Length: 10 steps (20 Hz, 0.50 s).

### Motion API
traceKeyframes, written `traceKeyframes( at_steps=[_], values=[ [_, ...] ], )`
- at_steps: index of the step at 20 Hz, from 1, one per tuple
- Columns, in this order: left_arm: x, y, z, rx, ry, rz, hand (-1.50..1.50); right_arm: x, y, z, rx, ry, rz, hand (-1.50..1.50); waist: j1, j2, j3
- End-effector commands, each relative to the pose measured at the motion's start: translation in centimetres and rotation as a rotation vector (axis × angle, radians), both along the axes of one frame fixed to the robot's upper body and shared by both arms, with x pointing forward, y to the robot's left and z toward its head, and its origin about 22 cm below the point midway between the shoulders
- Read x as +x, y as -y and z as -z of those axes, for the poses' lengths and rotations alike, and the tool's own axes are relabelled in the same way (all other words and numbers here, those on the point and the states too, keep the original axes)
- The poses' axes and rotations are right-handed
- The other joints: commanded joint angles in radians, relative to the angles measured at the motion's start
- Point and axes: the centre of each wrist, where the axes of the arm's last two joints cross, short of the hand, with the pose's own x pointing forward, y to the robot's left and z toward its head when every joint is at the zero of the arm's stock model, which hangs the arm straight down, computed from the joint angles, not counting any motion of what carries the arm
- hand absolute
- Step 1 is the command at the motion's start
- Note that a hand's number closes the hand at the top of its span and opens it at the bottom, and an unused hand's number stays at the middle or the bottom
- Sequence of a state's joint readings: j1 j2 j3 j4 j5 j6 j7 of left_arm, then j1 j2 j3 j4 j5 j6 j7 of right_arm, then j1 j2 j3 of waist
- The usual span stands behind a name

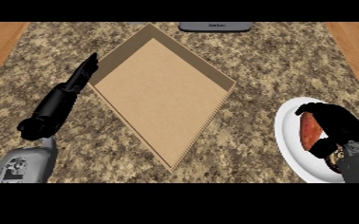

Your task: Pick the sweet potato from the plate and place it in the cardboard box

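Observation:
A reddish-brown sweet potato lies on a white plate at the right edge of the counter. My right hand is curled over it, fingers wrapping its top and right side, so much of it is hidden. The cardboard box sits open in the middle of the counter, turned like a diamond, with nothing inside. My left hand shows at the left, fingers straight and pointing up toward the box's left wall, holding nothing.
The granite counter runs across the view, with wood strips at both far sides. A grey object lies at the counter's far edge behind the box.

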<state>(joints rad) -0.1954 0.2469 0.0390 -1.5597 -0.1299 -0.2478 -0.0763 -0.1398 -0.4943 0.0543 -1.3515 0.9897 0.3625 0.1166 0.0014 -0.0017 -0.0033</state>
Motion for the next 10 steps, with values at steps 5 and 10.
traceKeyframes(
  at_steps=[5,10],
  values=[
    [1.3,0.4,-1.0,0.01,0.01,0.0,0.0,0.1,0.5,0.5,-0.033,0.157,-0.113,1.5,-0.003,0.002,0.003],
    [1.6,1.7,-1.8,0.011,0.023,0.074,0.0,1.8,-18.4,0.0,0.129,0.211,-0.364,1.5,0.078,0.009,0.001]
  ],
)
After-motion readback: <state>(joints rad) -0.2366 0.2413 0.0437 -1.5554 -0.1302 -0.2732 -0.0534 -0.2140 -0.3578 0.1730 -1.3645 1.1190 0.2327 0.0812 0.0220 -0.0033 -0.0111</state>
